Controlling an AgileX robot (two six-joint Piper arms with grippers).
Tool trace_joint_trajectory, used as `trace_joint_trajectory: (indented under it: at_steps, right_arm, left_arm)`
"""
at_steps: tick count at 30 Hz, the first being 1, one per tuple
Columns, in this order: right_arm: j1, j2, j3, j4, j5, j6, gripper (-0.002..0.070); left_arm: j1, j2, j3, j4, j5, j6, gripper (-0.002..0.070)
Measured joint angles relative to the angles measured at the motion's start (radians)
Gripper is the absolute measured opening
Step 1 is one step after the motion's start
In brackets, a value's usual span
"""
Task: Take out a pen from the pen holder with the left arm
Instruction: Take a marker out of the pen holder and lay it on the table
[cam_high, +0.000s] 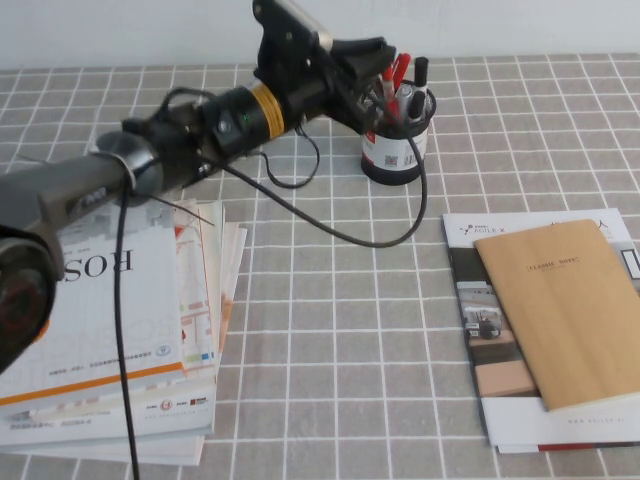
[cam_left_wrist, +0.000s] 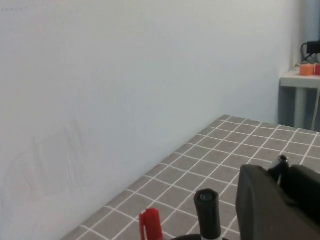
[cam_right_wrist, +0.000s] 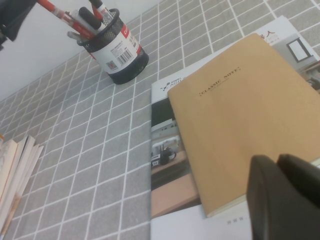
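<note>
Grey checked cloth (cam_high: 330, 330) covers the table, with a plain white wall (cam_high: 120, 30) behind it. At the far side stands the black mesh pen holder (cam_high: 398, 150), a white label round its middle, with a red pen (cam_high: 398, 70) and a black marker (cam_high: 421, 72) sticking out of it. The left arm stretches across from the near left, and the left gripper (cam_high: 378, 72) sits at the holder's mouth on its left side. Its fingers are drawn close on a slim dark-tipped pen (cam_left_wrist: 282, 161) that pokes up between them, its lower end in the holder. A stack of magazines (cam_high: 110, 310) lies under that arm. On the right, a tan notebook (cam_high: 570, 310) lies on a brochure (cam_high: 470, 260). The right gripper (cam_right_wrist: 278, 164) hangs short of the notebook's near end, fingers pressed together, holding nothing.
</note>
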Motion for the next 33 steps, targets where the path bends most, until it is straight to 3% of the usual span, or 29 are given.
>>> trace_joint_trajectory:
  at_steps: [7,12,15,18,20,23,28,33]
  right_arm:
    - [0.000,0.000,0.000,0.000,0.000,0.000,-0.0013]
    - [0.000,0.000,0.000,0.000,0.000,0.000,-0.0013]
    - [0.000,0.000,0.000,0.000,0.000,0.000,-0.0013]
    - [0.000,0.000,0.000,0.000,0.000,0.000,-0.0013]
    - [0.000,0.000,0.000,0.000,0.000,0.000,-0.0013]
    - [0.000,0.000,0.000,0.000,0.000,0.000,-0.0013]
    - [0.000,0.000,0.000,0.000,0.000,0.000,-0.0013]
    - [0.000,0.000,0.000,0.000,0.000,0.000,-0.0013]
  left_arm:
    - [0.016,-0.098,0.000,0.035,0.083,-0.057,0.0056]
    - [0.018,-0.236,0.000,0.237,0.197,-0.227,0.0056]
    - [0.018,-0.340,0.000,0.413,0.297,-0.441,0.0056]
    - [0.020,-0.429,-0.002,0.657,0.375,-0.808,0.0056]
    - [0.035,-0.458,-0.002,0.736,0.331,-1.033,0.0056]
    - [0.074,-0.465,-0.002,0.789,0.140,-1.203,0.0056]
    - [0.119,-0.430,-0.002,0.827,-0.020,-1.315,0.0055]
    - [0.133,-0.426,0.000,0.830,0.007,-1.260,0.0055]
